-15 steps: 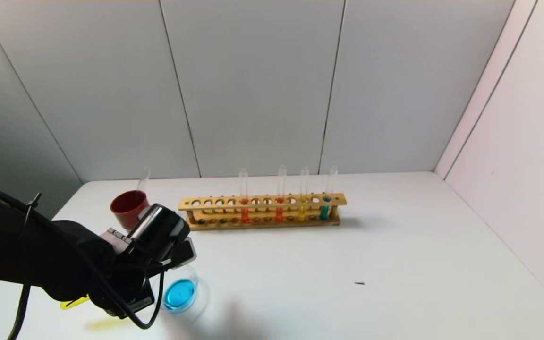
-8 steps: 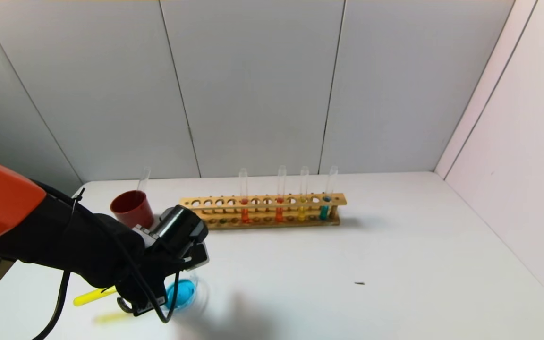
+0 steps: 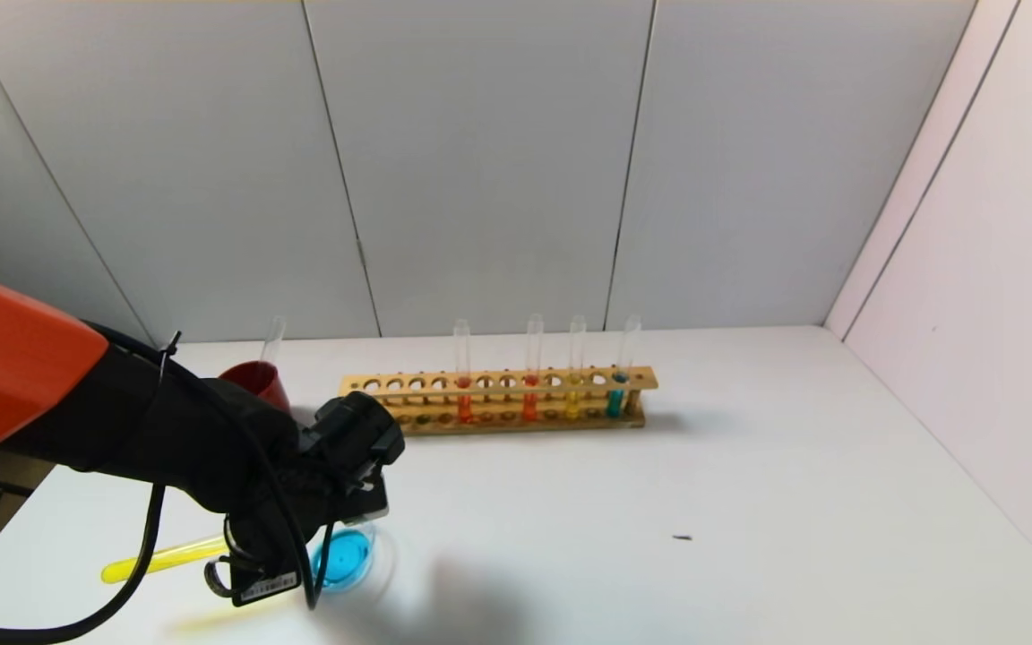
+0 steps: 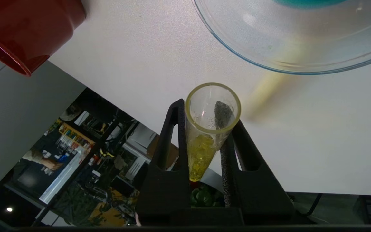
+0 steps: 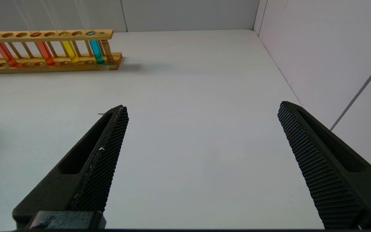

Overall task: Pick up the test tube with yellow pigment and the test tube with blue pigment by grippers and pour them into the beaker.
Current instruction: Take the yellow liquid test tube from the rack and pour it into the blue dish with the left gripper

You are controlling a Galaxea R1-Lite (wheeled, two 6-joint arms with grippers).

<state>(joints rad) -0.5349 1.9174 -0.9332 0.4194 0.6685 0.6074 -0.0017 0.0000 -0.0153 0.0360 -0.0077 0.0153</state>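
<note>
At the far left of the head view, the left claw [image 3: 301,555] is pinching the yellow tube [image 3: 162,557], which lies nearly level, its round end sticking out toward the lower left of the frame and its mouth hidden behind the claw. The left wrist view shows the two black fingers [image 4: 172,141] pressed against the glass on either side, just below the open rim, with yellow liquid lying low in the tube. Gripping near the mouth leaves the rim free to reach over the beaker [image 3: 343,557], which sits just right of the claw at lower left centre and already holds blue liquid. In my judgement the tube is tipped this far to start the yellow pour, with the mouth close to the beaker's rim; no stream is visible.

Just above the arm, a red cup [image 3: 256,381] stands on the bench [image 3: 749,502] with an empty tube [image 3: 273,339] leaning in it, probably the spent blue one set aside.

At centre, the wooden rack [image 3: 498,401] keeps four more tubes upright: two orange-red, one yellow, and a blue tube [image 3: 619,385] at its right end.

The right claw [image 5: 201,167], seen only in its own wrist view, hangs spread wide and empty above bare bench, well apart from the rack, parked out of the way.
</note>
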